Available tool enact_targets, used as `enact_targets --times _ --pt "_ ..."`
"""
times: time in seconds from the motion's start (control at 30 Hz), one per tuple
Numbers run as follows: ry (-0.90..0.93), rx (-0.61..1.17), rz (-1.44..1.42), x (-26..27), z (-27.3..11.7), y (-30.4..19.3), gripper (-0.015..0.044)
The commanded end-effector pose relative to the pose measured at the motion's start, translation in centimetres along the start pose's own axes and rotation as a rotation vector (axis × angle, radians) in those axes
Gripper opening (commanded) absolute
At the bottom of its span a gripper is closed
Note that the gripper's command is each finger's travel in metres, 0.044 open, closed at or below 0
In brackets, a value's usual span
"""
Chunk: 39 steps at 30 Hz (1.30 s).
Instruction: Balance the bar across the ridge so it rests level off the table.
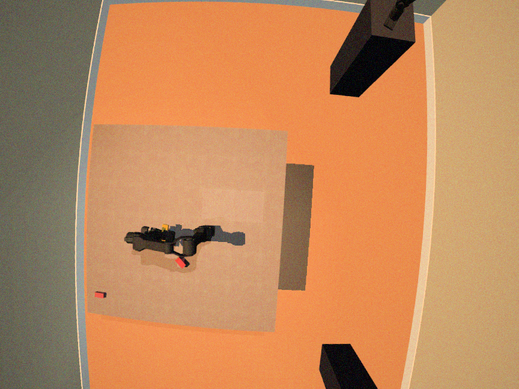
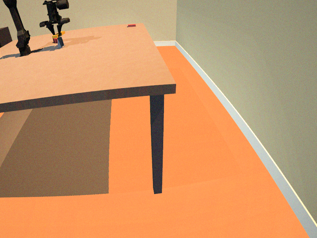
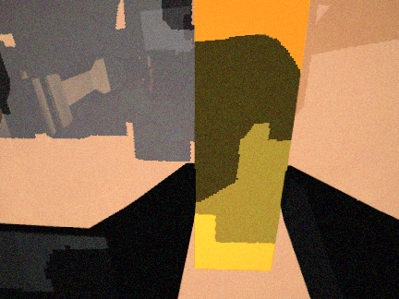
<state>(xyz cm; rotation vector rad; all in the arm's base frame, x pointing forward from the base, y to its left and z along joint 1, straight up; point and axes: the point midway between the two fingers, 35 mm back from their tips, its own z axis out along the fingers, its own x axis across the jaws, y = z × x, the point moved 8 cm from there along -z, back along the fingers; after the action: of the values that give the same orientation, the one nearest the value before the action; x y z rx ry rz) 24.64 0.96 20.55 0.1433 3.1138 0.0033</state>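
Arm folded low over the table, gripper clamped on the bar

The single dark arm (image 1: 167, 241) rises from its base (image 2: 24, 51) near the table's middle and bends over toward the edge nearest the grey wall. Its wrist points straight down, so the gripper (image 2: 56, 35) hangs vertically just above the table top. The two black fingers stand partly apart, pressed against the long sides of the yellow bar (image 3: 240, 152) held between them, and the bar runs away from the wrist camera between the jaws.
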Motion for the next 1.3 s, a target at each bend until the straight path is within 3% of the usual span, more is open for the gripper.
enact_targets --times 0.0,1.27 --pt "0.001 0.0 0.001 0.01 0.11 0.0 0.0" --pt "0.001 0.0 0.001 0.01 0.43 0.01 0.0"
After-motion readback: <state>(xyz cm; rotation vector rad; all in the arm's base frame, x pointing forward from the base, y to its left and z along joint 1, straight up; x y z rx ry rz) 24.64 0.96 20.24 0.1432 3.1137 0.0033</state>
